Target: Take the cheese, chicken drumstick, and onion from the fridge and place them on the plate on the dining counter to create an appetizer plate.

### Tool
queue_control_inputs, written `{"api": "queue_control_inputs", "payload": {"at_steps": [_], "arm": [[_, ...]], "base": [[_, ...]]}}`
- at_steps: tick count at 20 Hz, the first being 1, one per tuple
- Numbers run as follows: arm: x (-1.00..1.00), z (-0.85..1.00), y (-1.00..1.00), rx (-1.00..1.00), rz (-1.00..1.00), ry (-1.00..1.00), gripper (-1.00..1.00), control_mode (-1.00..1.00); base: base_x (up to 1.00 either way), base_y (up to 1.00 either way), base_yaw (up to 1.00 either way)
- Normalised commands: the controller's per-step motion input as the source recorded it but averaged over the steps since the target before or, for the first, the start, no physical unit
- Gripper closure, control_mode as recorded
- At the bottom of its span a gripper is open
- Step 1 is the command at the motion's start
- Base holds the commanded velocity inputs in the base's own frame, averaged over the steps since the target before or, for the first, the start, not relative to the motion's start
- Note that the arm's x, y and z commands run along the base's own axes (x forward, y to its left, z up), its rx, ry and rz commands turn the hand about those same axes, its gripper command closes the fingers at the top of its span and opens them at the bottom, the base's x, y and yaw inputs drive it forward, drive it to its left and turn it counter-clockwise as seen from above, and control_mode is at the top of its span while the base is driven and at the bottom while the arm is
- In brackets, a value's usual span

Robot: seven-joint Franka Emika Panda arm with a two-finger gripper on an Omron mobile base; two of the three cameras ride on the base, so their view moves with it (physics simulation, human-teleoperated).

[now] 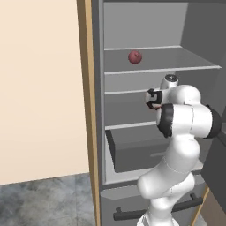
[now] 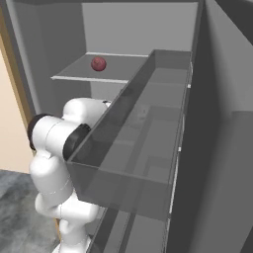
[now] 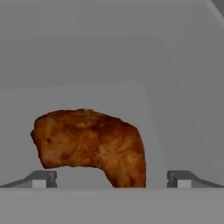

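The chicken drumstick (image 3: 92, 144), browned and thick at the left end, lies on a light grey shelf of the fridge (image 1: 145, 26) right in front of my hand. My gripper (image 3: 111, 179) is open. Its two fingertips (image 3: 43, 178) stand wide on either side of the drumstick's lower end and do not touch it. The onion (image 1: 135, 56), a dark red ball, rests on the upper shelf, also seen from the right side as the onion (image 2: 98, 63). My arm reaches in at the middle shelf level. The cheese, plate and dining counter are out of view.
The open fridge door's translucent grey bin (image 2: 138, 148) juts out close beside my arm on the right. Below the shelves sit a grey drawer (image 1: 141, 152) and a lower drawer with a bar handle (image 1: 154, 211). A tan side panel (image 1: 88, 88) and a cream wall (image 1: 39, 88) stand to the left.
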Motion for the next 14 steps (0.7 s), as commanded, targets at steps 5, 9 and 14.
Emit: {"api": "queue_control_inputs", "payload": {"at_steps": [5,9,14], "arm": [[0.0,-0.31,0.0,0.0,0.0,0.0,-1.0,-1.0],[0.1,-0.34,-0.06,0.0,0.0,0.0,-1.0,-1.0],[0.53,-0.45,-0.18,0.04,0.03,0.0,-1.0,-1.0]], "base": [[0.0,0.0,0.0],[0.0,0.0,0.0],[0.0,0.0,0.0]]}}
